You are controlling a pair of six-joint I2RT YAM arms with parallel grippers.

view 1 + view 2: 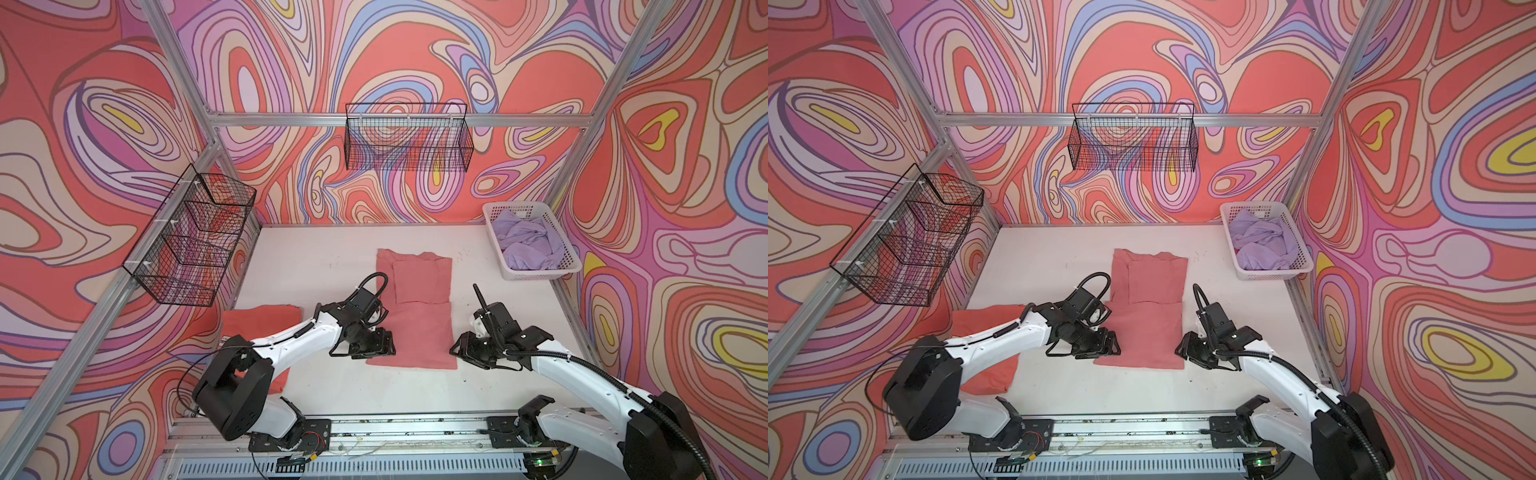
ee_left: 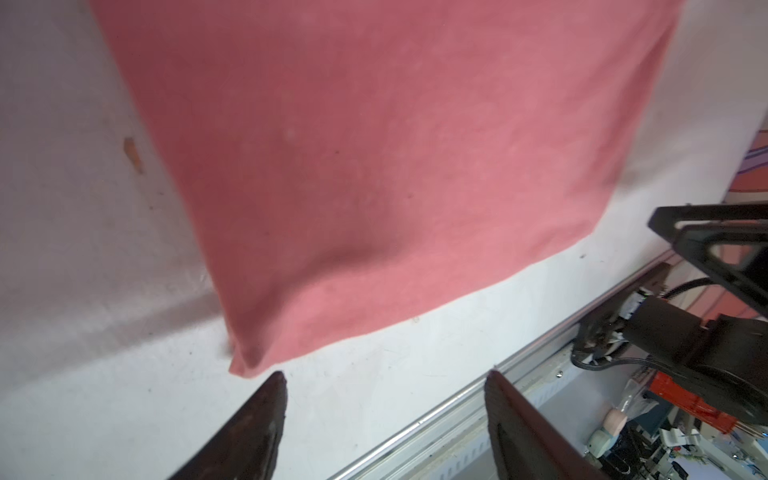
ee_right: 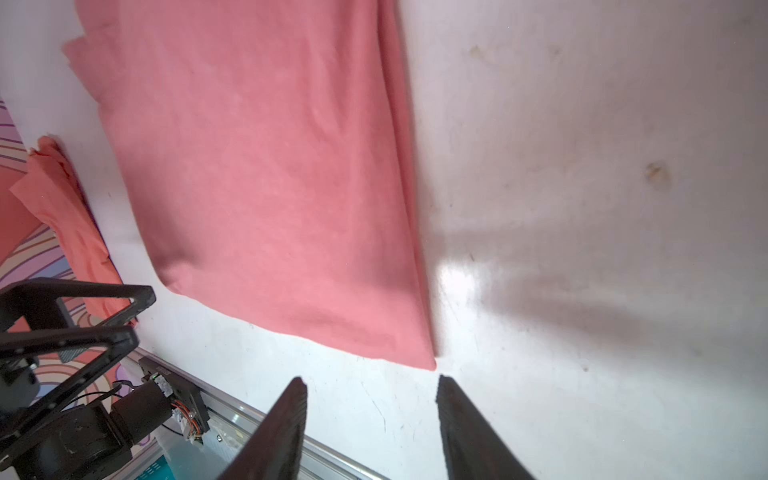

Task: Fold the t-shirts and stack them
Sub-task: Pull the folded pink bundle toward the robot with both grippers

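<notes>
Pink shirt (image 1: 419, 332) lying flat, part-folded, left gripper (image 2: 386, 374) open and empty just off one near corner, right gripper (image 3: 371, 379) likewise off the other.

- Both top views: mounted high above the bench's (image 1: 324, 257) near edge, facing down and toward the back wall (image 1: 395, 62). They are far off, and the whole cell and both arms are in frame.
- The two top views are nearly identical, offset slightly sideways.
- Left wrist view: close and low, looking past the left pincer (image 2: 385, 374) at the near-left corner of the salmon-pink shirt (image 2: 374, 166).
- Right wrist view: equally close, looking past the right pincer (image 3: 370, 379) at the shirt's near-right corner.
- Shared: both wrist views show the shirt's near hem, and each catches part of the opposite arm.
</notes>
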